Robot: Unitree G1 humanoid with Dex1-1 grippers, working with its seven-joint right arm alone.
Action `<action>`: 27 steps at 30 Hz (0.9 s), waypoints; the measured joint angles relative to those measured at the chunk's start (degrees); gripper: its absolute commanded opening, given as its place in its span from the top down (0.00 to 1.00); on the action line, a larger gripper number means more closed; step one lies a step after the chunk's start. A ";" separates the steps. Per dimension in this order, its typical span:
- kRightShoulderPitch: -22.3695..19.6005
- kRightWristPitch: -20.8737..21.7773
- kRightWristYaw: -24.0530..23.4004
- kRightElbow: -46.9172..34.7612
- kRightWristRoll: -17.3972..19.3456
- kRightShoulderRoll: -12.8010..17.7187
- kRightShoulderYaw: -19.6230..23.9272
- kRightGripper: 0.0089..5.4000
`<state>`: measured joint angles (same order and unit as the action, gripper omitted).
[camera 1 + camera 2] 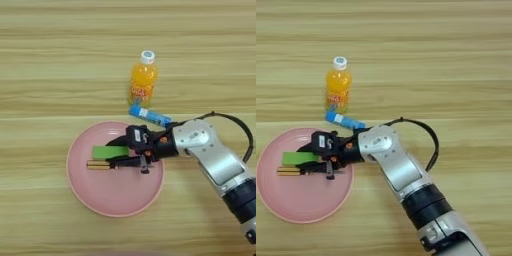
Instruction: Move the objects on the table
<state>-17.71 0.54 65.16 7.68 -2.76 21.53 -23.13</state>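
Screwdriver (100, 165), yellow-handled, lies flat on the round pink plate (115, 197), which sits toward the near edge of the counter (50, 75); the flat green block (109, 152) rests on the plate just beside it, on the far side. The right hand (120, 151) reaches in low over the plate from the counter's right side, its two black fingers spread apart, one above the green block and one along the screwdriver's shaft end. Whether a finger is actually touching the tool cannot be made out. Beyond the plate's far rim the blue tube (149, 116) lies flat, and the orange-juice bottle (143, 77) stands upright just past it toward the far edge. As a judgement, the step looks like a pick or a release on the plate. To do it well, keep the wrist low and level, and avoid nudging the neighbouring piece or dragging the plate.
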 measured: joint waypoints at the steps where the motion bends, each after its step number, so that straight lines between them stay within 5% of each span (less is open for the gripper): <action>1: 0.00 0.08 -0.06 0.11 -0.11 -0.02 -0.04 0.74; 11: -1.80 2.38 -2.57 6.52 -2.48 -1.50 -0.41 0.74; 27: -2.73 3.57 -3.54 7.83 -0.94 -1.15 3.80 0.34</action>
<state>-20.44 4.10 61.62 15.51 -3.70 20.38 -19.33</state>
